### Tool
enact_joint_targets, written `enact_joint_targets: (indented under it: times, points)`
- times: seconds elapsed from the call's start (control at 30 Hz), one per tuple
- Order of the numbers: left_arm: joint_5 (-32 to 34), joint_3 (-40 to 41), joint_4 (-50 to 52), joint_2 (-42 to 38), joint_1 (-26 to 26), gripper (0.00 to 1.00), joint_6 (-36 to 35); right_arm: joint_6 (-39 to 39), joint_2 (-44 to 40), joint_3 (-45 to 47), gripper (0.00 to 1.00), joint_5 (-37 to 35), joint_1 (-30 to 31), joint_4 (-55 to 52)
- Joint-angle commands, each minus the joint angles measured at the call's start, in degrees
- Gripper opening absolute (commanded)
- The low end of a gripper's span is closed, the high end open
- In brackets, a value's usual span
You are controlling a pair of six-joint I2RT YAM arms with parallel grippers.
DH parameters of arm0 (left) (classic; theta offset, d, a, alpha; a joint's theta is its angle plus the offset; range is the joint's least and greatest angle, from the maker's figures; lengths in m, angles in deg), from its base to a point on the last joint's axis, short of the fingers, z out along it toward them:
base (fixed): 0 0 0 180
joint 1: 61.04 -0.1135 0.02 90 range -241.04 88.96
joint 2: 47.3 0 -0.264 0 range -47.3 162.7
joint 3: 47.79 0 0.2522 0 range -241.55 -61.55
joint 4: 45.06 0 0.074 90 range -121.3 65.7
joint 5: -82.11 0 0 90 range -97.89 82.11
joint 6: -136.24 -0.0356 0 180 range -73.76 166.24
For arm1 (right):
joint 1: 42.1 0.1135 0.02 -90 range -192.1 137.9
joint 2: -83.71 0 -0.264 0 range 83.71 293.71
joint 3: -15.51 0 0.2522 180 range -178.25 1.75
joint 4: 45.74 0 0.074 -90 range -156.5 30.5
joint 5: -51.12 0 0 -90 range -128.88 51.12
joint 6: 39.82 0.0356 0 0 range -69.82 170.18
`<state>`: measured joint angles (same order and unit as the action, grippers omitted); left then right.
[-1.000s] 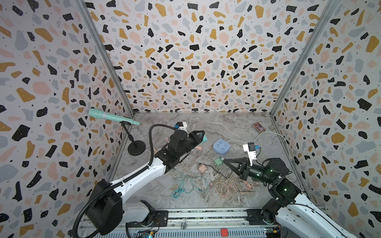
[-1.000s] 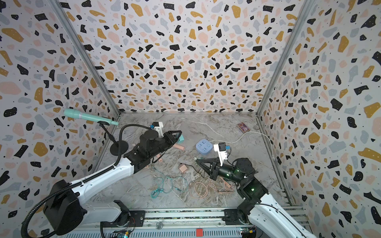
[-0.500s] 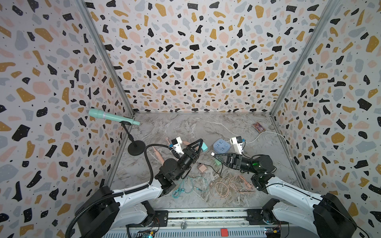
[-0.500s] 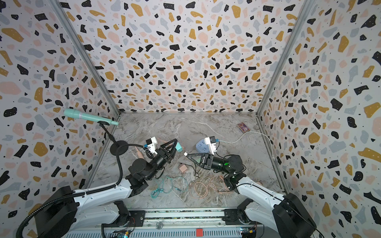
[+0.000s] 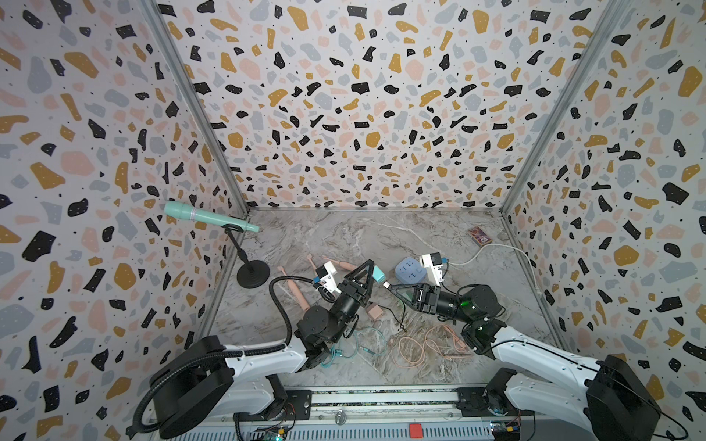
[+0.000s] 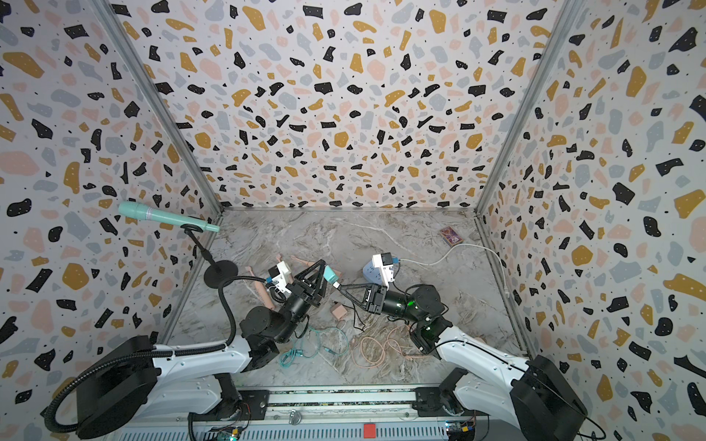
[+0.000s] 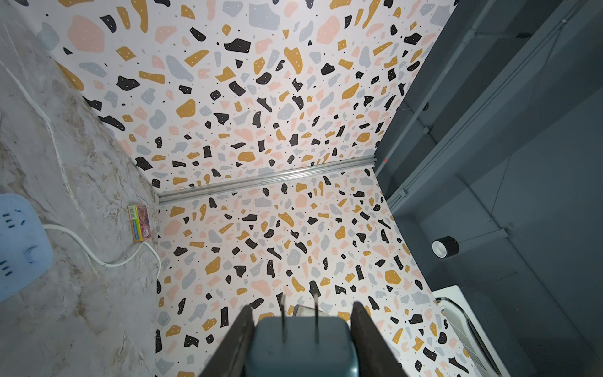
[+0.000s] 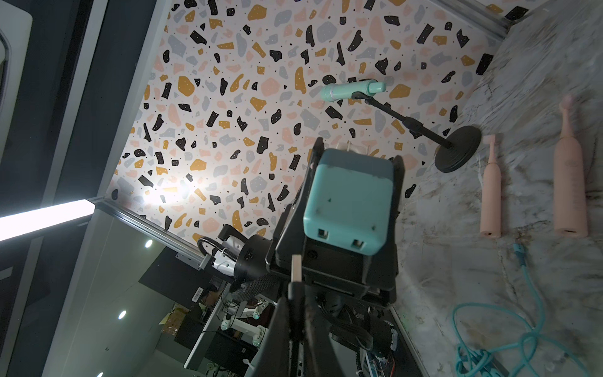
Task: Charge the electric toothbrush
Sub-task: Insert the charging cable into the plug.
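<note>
toothbrushes (image 8: 569,182) beside microphone stand (image 8: 458,150), power strip (image 5: 408,269) to their right, cables (image 8: 471,359) in front

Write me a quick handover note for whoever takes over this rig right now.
Left fingers: shut on the teal charger block, prongs pointing outward.
Right fingers: shut on the USB plug of the black cable, aimed at the block's ports, not yet inserted.
Three pink toothbrushes lie on the table, nothing plugged in; blue power strip sits nearby.
Left to do: plug into block, block into strip, cable into a toothbrush.

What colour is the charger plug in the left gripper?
The charger plug is teal, clearest in the right wrist view.
</note>
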<state>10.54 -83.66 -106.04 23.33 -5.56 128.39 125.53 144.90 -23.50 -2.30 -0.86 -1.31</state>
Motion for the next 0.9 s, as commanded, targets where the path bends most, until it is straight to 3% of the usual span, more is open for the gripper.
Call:
enact_joint_targets:
  times: [0.0,0.87]
  points:
    - [2.5,0.0,-6.4,0.4,1.3,0.0,-1.1,-0.2,0.0,-1.8,0.0,-1.7,0.2,0.7]
    - [5.5,-0.2,-8.5,3.3,5.3,0.0,-3.6,-1.3,-0.3,-3.3,0.0,-9.9,3.2,-4.8]
